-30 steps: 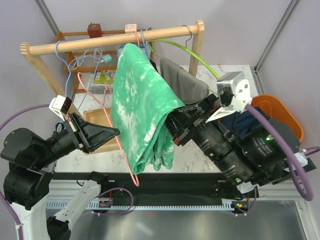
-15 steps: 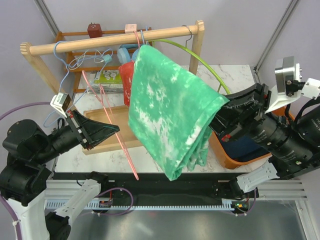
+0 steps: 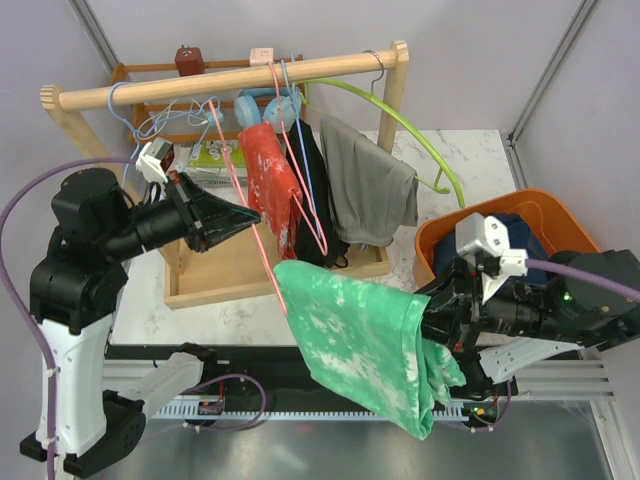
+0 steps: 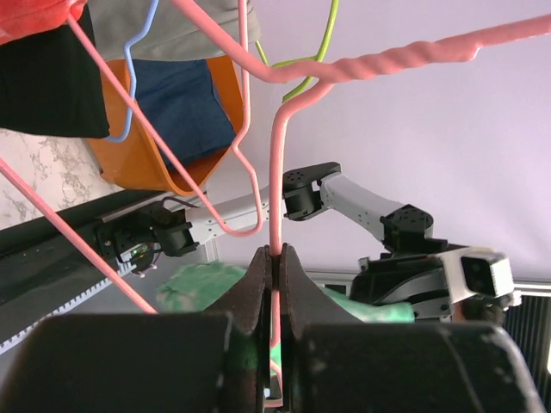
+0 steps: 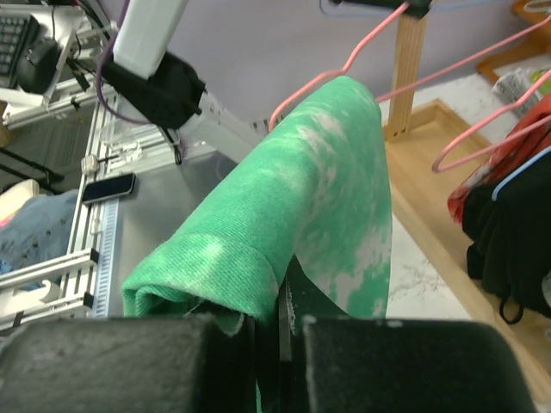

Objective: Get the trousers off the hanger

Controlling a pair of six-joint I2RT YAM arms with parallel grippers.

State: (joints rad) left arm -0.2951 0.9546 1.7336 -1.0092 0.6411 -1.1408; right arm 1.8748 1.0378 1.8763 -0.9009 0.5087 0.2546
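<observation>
The mint-green mottled trousers [image 3: 360,335] hang over the table's near edge, and my right gripper [image 3: 428,322] is shut on their folded edge. In the right wrist view the cloth [image 5: 331,181] drapes over that gripper [image 5: 284,303]. Their upper left corner lies by the low end of the pink hanger [image 3: 262,240]; I cannot tell whether it still rests on the wire. My left gripper [image 3: 248,214] is shut on the pink hanger's wire [image 4: 277,181], seen pinched in that gripper [image 4: 276,255]. The navy denim trousers [image 3: 518,238] lie in the orange basket [image 3: 545,205].
A wooden rail [image 3: 180,86] at the back carries a red garment [image 3: 270,185], a black garment [image 3: 312,185] and a grey garment [image 3: 372,185] on a green hanger [image 3: 405,120]. A wooden tray [image 3: 220,275] lies under them. Blue cables hang at the left.
My right gripper has drawn the green trousers down and towards the near edge, off the rail area. My left gripper has moved back with the pink hanger.
</observation>
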